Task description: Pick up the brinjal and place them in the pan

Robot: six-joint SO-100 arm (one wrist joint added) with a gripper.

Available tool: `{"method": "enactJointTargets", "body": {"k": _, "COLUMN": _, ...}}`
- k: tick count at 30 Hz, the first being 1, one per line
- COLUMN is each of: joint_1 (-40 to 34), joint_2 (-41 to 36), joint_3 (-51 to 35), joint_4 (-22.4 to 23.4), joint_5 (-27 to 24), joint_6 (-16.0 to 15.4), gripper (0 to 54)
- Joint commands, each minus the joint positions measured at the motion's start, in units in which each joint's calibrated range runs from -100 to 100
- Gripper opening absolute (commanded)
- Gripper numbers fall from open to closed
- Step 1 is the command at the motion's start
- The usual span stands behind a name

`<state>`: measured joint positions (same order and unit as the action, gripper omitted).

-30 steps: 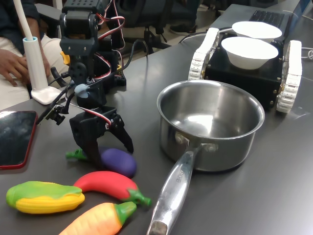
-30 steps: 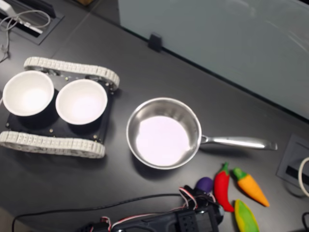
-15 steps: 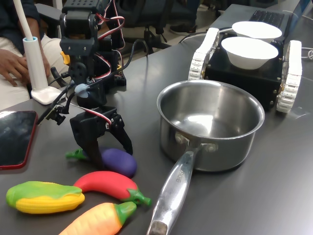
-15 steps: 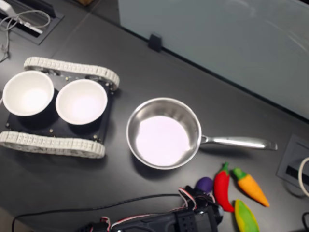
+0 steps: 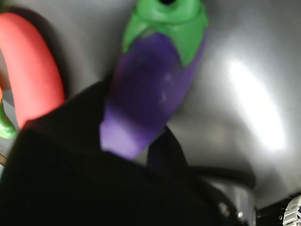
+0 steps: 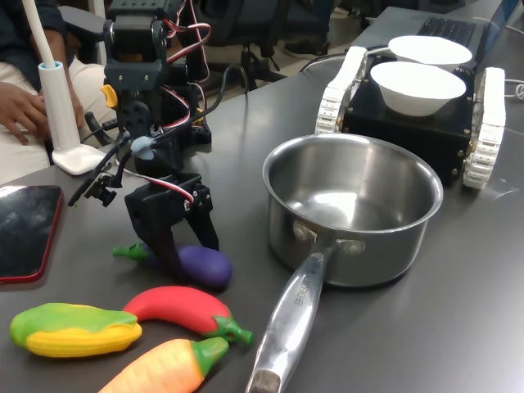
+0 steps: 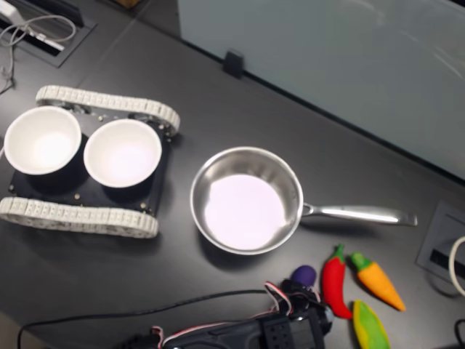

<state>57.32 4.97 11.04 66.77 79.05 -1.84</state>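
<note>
Smooth, light and probably slippery, the brinjal (image 6: 203,265) lies on the worktop (image 6: 458,311) with the gripper (image 6: 176,255) straddling its thick middle, jaws apart, not yet clamped.

bare table (image 6: 246,147) between gripper (image 6: 182,246) and pan (image 6: 352,205); red toy (image 6: 184,309) just beside brinjal (image 6: 201,264) toward table's near edge

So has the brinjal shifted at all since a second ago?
Yes, slightly. In the first exterior view the brinjal has edged toward the pan and away from the phone, with the gripper straddling it.
</note>
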Motion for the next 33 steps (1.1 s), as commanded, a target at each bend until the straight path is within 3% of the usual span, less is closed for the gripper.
{"method": "enactJointTargets", "body": {"k": 1, "joint_1": 1.3, "joint_2": -1.7, "joint_3": 1.3, "joint_4": -0.8, "joint_5": 0.6, "joint_6": 1.2, "gripper": 4.0}}
{"method": "enactJointTargets", "body": {"k": 3, "joint_1": 1.3, "joint_2": -2.1, "joint_3": 1.6, "joint_4": -0.8, "joint_5": 0.5, "joint_6": 1.2, "gripper": 0.2}}
{"method": "enactJointTargets", "body": {"k": 14, "joint_1": 1.6, "joint_2": -4.0, "joint_3": 0.5, "joint_4": 1.9, "joint_5": -0.7, "joint_6": 0.9, "gripper": 0.2}}
{"method": "enactJointTargets", "body": {"k": 19, "joint_1": 3.6, "joint_2": -8.4, "joint_3": -2.0, "joint_4": 3.6, "joint_5": -4.7, "joint_6": -4.2, "gripper": 0.2}}
{"method": "enactJointTargets", "body": {"k": 26, "joint_1": 4.5, "joint_2": -12.1, "joint_3": -6.5, "joint_4": 5.4, "joint_5": -9.9, "joint_6": -6.7, "gripper": 0.2}}
{"method": "enactJointTargets", "body": {"k": 33, "joint_1": 6.1, "joint_2": -16.5, "joint_3": -9.2, "joint_4": 4.5, "joint_5": -18.4, "joint_6": -12.7, "gripper": 0.2}}
